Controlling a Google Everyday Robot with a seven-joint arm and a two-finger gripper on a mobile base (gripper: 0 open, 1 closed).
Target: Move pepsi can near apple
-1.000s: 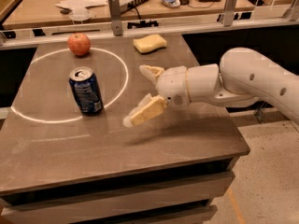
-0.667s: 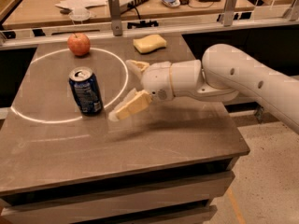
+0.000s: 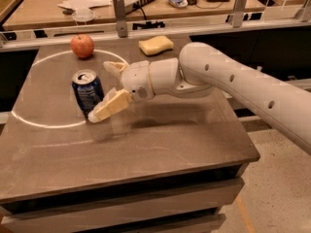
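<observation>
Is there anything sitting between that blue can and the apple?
In the camera view, only bare table and a white ring line lie between pepsi can and apple. The gripper sits beside the can, fingers open.

Seeing the pepsi can (image 3: 87, 93) standing upright on the table (image 3: 170, 144), toward nine o'clock from the middle. Finding the apple (image 3: 82, 45) lying at twelve o'clock from the can, well apart, near the far edge. Spotting the sponge (image 3: 156, 45) resting at three o'clock from the apple. Noting the gripper (image 3: 99, 91) hanging just beside the can at three o'clock, one of its fingers (image 3: 112, 105) pointing before the can and the other behind, spread wide. Tracing the arm (image 3: 233, 79) reaching in from four o'clock.
</observation>
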